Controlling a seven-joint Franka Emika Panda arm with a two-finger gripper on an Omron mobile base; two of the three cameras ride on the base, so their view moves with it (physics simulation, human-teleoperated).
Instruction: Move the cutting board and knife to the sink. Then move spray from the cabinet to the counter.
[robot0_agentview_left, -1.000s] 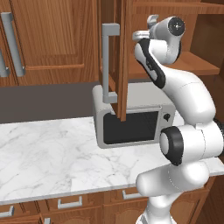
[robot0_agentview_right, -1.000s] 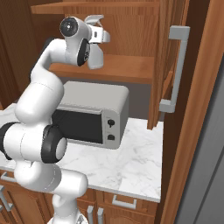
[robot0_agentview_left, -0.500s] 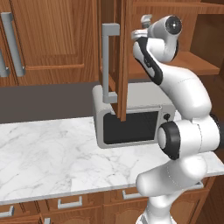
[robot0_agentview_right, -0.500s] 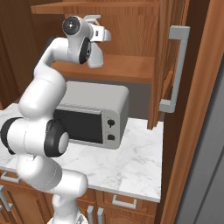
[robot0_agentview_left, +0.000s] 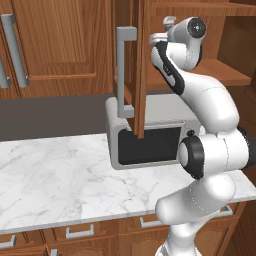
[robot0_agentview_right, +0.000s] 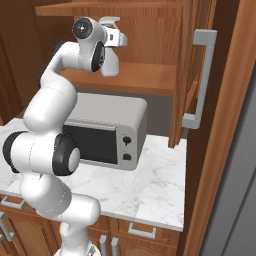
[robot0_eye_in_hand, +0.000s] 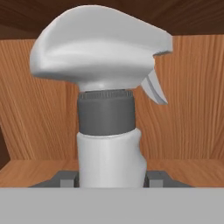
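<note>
1. Left base view: the gripper (robot0_agentview_left: 167, 22) reaches into the open cabinet (robot0_agentview_left: 220, 75), with the microwave (robot0_agentview_left: 150, 132) on the counter (robot0_agentview_left: 55, 175) below it
2. Right base view: the gripper (robot0_agentview_right: 119, 37) hangs above the cabinet shelf
3. Hand view: the spray (robot0_eye_in_hand: 107, 109) stands upright between the fingertips (robot0_eye_in_hand: 65, 180), each beside its body; whether they clasp it cannot be told

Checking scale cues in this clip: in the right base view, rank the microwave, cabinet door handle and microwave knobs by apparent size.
1. Microwave, largest.
2. Cabinet handle, long but thin; it sits nearer the camera, so its length is somewhat flattered.
3. Microwave knobs, smallest; the two look alike.
</note>
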